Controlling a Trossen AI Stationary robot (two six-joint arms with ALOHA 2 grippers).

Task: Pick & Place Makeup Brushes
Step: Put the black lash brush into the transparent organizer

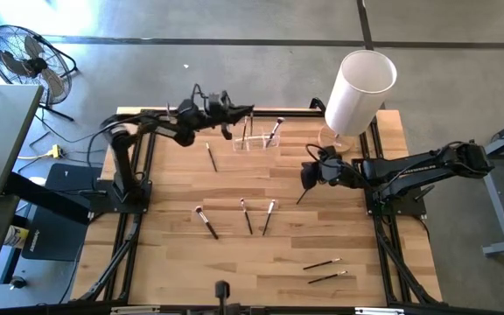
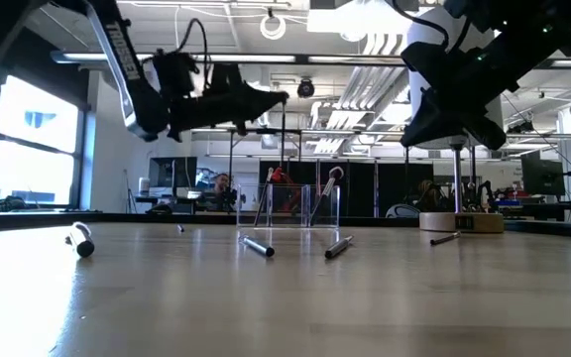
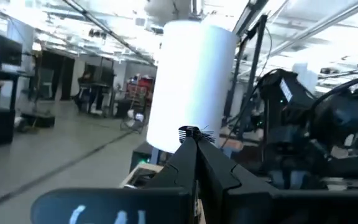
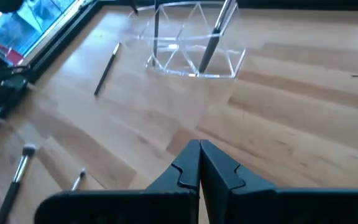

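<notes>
Two makeup brushes (image 1: 274, 131) already stand in the clear holder (image 1: 256, 140) near the tabletop's (image 1: 173, 254) far edge, so the task looks partly done. Left pincer (image 1: 250, 110) hovers above the holder, clenched on a brush (image 3: 194, 132): bristles poke out above its fingertips in the left wrist view, and a thin shaft hangs down toward the holder in the low view. Probably about to drop it in. Right pincer (image 1: 308, 178) sits raised over the tabletop's right side, near the base of the big white cylinder (image 1: 357, 92); fingers pressed together in its wrist view, and the dark stick (image 1: 303, 196) by it in the high view is a brush lying on the table below. Left on the tabletop: one brush (image 1: 211, 157) just left of the holder, one under the right pincer, three (image 1: 246, 216) side by side around the middle, two more (image 1: 326, 269) near the front right corner. So roughly seven loose, two placed, one in hand. Remaining work is mostly the middle cluster and the front-right pair, both well apart from the holder.
</notes>
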